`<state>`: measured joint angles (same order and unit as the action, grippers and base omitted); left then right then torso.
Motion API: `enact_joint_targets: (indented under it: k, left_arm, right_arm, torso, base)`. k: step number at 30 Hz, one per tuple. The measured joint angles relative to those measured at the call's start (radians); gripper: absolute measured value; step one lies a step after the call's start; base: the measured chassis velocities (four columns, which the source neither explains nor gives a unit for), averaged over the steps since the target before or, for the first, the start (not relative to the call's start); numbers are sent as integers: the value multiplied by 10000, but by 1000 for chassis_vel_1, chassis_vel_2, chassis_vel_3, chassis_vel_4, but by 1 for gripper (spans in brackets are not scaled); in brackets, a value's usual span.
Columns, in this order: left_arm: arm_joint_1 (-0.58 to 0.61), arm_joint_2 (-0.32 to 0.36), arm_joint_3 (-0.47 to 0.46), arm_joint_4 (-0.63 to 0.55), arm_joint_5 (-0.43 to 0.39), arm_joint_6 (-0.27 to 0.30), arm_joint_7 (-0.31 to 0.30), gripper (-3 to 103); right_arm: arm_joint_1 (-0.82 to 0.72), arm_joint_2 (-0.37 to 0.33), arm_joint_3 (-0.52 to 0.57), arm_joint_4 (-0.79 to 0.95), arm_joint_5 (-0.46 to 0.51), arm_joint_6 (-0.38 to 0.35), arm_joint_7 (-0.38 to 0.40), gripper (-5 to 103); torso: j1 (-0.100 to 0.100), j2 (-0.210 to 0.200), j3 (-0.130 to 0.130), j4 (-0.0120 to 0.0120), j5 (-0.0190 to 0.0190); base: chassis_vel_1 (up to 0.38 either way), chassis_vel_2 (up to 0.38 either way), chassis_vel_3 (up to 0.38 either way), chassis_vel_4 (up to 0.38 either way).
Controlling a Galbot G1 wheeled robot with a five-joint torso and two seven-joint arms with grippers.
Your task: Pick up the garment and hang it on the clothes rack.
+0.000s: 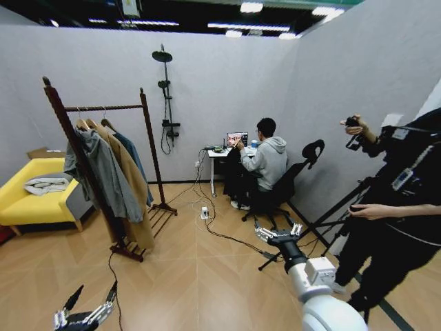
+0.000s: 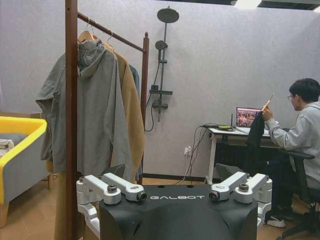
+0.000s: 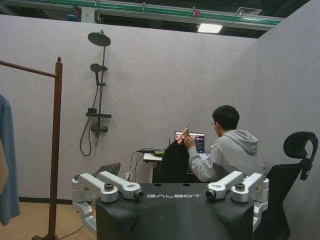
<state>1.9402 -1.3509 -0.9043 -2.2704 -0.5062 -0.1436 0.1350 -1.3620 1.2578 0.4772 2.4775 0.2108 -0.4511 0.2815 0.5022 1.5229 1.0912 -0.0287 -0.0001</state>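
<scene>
The clothes rack (image 1: 103, 107) stands at the left on the wooden floor, dark reddish-brown with two posts and a top bar. The teal garment (image 1: 134, 162) hangs on it at the far end, behind a long tan coat (image 1: 131, 183) and a grey hooded jacket (image 1: 103, 172). My left gripper (image 1: 93, 293) is low at the front left, open and empty, well short of the rack. My right gripper (image 1: 278, 229) is held out at the right, open and empty. The left wrist view has the left gripper (image 2: 177, 196), a rack post (image 2: 71, 100) and a strip of the garment (image 2: 135, 80). The right wrist view has the right gripper (image 3: 174, 194), the far post (image 3: 56, 150) and the garment's edge (image 3: 7, 160).
A yellow sofa (image 1: 27, 200) with a pale cloth stands left of the rack. Cables (image 1: 220, 231) run across the floor. A person sits at a small desk (image 1: 224, 153) by the back wall, beside a black office chair (image 1: 296, 172). Another person with a camera and a tripod (image 1: 331, 214) stands at the right.
</scene>
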Motion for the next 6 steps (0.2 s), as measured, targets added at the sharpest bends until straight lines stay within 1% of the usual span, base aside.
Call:
enact_joint_targets:
  k: [6]
  left_arm:
    - [0,0,0,1,0,0,0,100]
  right_arm:
    - [-149,179,308,-256,49,12,19,100]
  torso:
    - [3,-2,1,1,1]
  base:
    - [0,0,0,0]
